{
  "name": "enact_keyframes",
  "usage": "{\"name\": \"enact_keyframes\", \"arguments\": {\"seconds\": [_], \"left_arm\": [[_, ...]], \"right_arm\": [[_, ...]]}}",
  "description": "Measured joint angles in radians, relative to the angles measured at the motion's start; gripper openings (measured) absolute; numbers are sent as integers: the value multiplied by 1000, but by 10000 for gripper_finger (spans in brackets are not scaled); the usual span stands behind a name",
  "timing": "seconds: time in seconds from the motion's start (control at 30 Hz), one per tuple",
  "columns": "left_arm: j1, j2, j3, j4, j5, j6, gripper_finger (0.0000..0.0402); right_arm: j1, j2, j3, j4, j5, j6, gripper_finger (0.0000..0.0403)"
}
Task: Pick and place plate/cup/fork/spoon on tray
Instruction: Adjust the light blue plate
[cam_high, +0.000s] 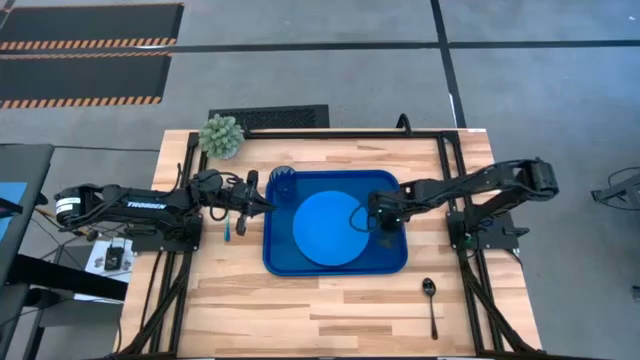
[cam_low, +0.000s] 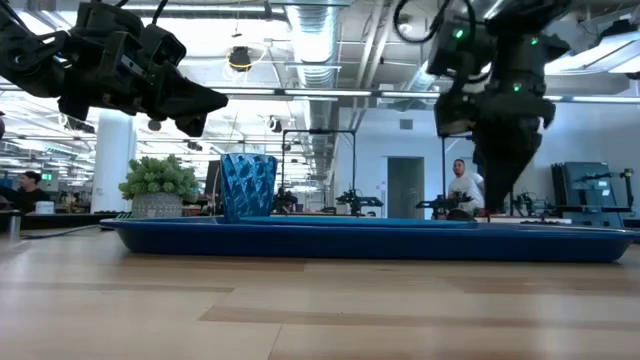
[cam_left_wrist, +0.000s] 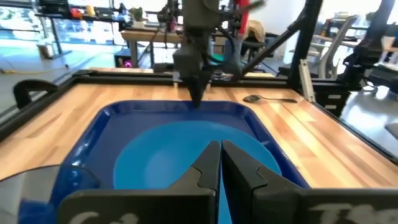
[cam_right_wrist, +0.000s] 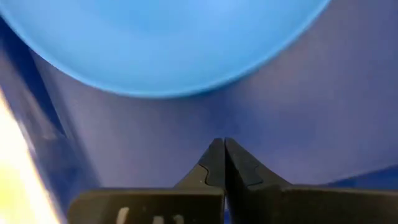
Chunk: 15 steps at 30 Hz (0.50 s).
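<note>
1. The left tool (cam_high: 262, 204) hovers empty, fingers together, beside the fork (cam_high: 227, 228) on the counter (cam_high: 330, 310).
2. The cup (cam_high: 282, 181) and plate (cam_high: 329, 228) sit in the tray (cam_high: 395, 262).
3. The right tool (cam_high: 362, 220), pinched closed and empty, hangs over the tray.
4. The spoon (cam_high: 431, 305) lies on the counter; likely fork or spoon goes next.

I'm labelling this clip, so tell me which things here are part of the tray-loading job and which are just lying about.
Part of the job:
tray
plate, on the tray
cup, in a tray corner
fork, on the table beside the tray, under the left arm
spoon, on the table off the tray
left gripper, shut
right gripper, shut

Lying about:
potted plant
</note>
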Motion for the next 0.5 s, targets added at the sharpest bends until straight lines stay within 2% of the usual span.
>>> {"name": "enact_keyframes", "arguments": {"seconds": [0.2,0.5], "left_arm": [[0,1,0,-13,-57,-2,0],[0,1,0,-27,-60,-27,0]], "right_arm": [[-3,127,65,-11,-2,-63,10],[-3,222,154,-11,-7,-101,10]]}}
